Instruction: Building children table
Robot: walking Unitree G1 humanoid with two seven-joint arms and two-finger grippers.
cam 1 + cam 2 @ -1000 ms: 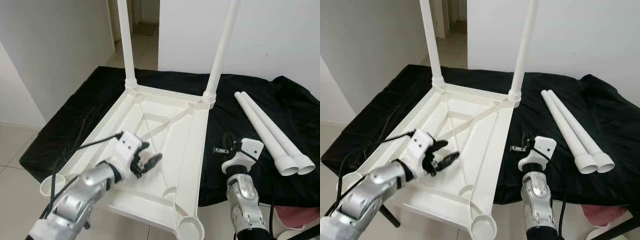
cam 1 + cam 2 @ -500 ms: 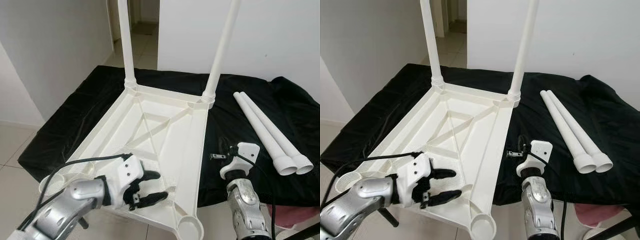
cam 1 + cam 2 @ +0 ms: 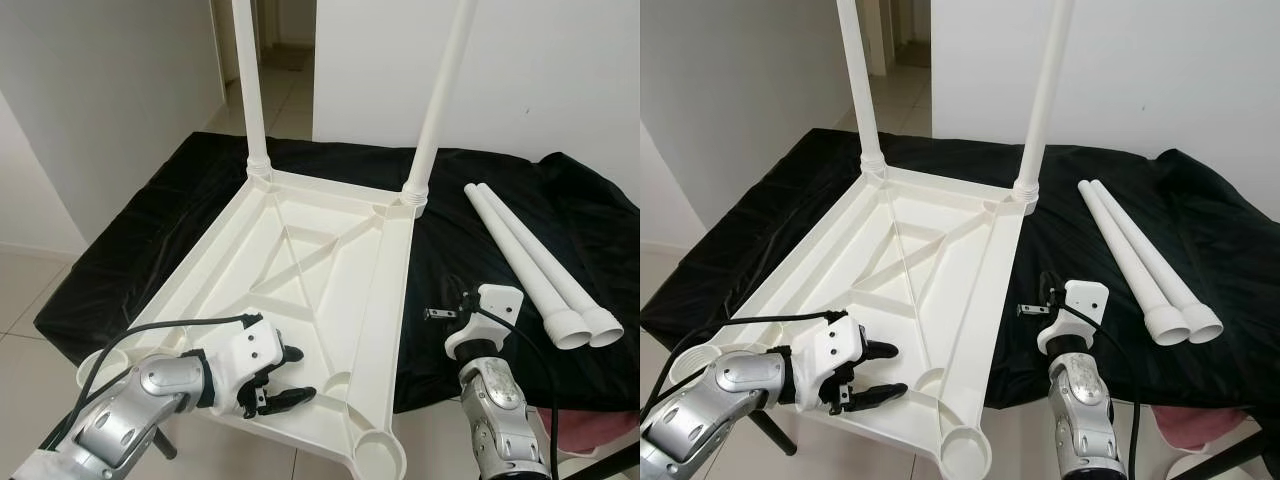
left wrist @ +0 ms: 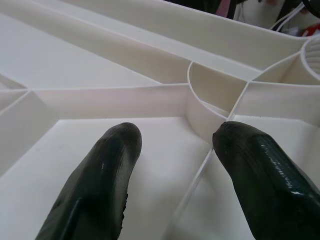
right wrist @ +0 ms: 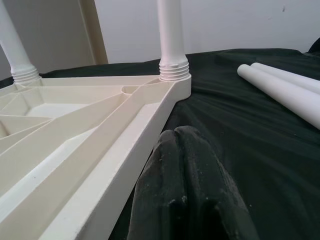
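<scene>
Upside down on the black cloth-covered work surface (image 3: 150,230) lies the white moulded-plastic children's table top (image 3: 300,290), ribbed underside up so the leg sockets face the ceiling — sensible, since legs can only be screwed in from this side. Already standing in the two far corners: the far-left white tubular leg (image 3: 250,90) and the far-right white tubular leg (image 3: 440,100), both upright in their threaded collars. Still open and waiting: the near-right round corner socket (image 3: 378,457) and the near-left round corner socket (image 3: 97,368), both overhanging the near edge of the cloth. Lying side by side on the cloth, well apart from the top on the robot's right, the two spare white plastic legs (image 3: 530,265), flared ends toward the camera, apparently parked within reach of the right arm. Low over the near ribs, the left gripper (image 3: 283,378), fingers spread wide and empty, hovering close to the plastic near a curved rib, probably to steady the top. Just beside the top's right rim, over the cloth, the right gripper (image 5: 187,165), fingers pressed together with nothing between them.
</scene>
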